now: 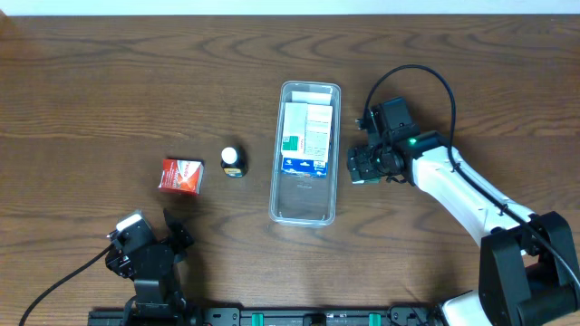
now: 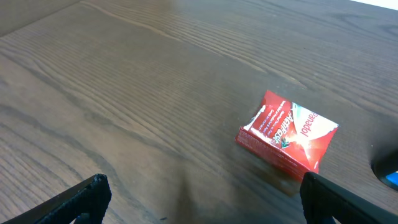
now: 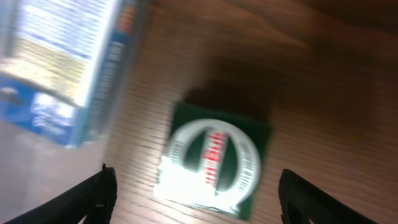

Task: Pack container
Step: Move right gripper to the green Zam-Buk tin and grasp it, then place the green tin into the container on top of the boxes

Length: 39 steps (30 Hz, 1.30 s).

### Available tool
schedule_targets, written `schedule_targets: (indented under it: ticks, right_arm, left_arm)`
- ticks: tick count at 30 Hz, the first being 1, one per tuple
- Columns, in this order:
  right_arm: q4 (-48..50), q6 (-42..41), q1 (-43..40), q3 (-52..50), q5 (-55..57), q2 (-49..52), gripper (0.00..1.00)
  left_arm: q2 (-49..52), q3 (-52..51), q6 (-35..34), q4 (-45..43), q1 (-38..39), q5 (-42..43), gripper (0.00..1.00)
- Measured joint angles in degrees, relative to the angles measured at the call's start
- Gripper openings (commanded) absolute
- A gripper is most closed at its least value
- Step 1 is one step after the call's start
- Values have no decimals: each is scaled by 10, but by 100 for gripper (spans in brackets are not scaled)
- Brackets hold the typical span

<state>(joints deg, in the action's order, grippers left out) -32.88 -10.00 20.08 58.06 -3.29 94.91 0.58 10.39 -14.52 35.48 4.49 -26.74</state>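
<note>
Both claws stand with their fingers spread wide and grip nothing. From overhead, the left gripper [image 1: 163, 240] hovers low over the near left part of the wooden table [image 1: 109, 81], well apart from the container [image 1: 304, 204]. The container lies lengthwise at the middle of the table, with a white, green and blue carton [image 1: 305, 136] flat in its far half and its near half bare. The right gripper [image 1: 362, 166] hangs just beside the container's right wall. A red box [image 1: 181, 175] and a small dark bottle with a white cap [image 1: 234, 161] stand on the table left of the container, near each other but not touching. In the left wrist view, the left gripper [image 2: 205, 205] shows two dark fingertips [image 2: 87, 199] far apart over bare wood [image 2: 124, 93], and the red box [image 2: 287, 138] lies ahead and to the right, clear of them. The right wrist view is blurred: the right gripper [image 3: 205, 199] gapes above a green box with a white ring [image 3: 214, 158], which lies on the table between the fingers and does not appear to touch them. The carton [image 3: 68, 62] shows behind the container's clear wall [image 3: 127, 74] at the left.
</note>
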Motion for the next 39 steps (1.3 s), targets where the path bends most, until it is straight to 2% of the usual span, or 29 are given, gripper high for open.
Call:
schedule_targets:
  ticks: [2,6,9,12,17,23,27,35,39]
  right_arm:
    - [2,-5,-2,0,15,3,91]
    - [15,-12,-2,0,30,24,94]
    - [29,-17,-2,0,30,58,84]
    - [38,-27,-2,0,31,91,79]
    - [45,-48,-3,3,33,94,65]
    - [38,-60,-3,3,33,89,63]
    - [22,-62,-3,2,30,51,58]
    - [8,-83,5,3,31,-114,56]
    - [21,-103,29,5,26,-139,55]
  left_arm:
    - [0,0,0,0,0,0,98]
    - [0,0,0,0,0,0,98]
    - [0,0,0,0,0,0,98]
    - [0,0,0,0,0,0,98]
    - [0,0,0,0,0,0,98]
    - [0,0,0,0,0,0,98]
    - [0,0,0,0,0,0,98]
    - [0,0,0,0,0,0,98]
    - [0,0,0,0,0,0,98]
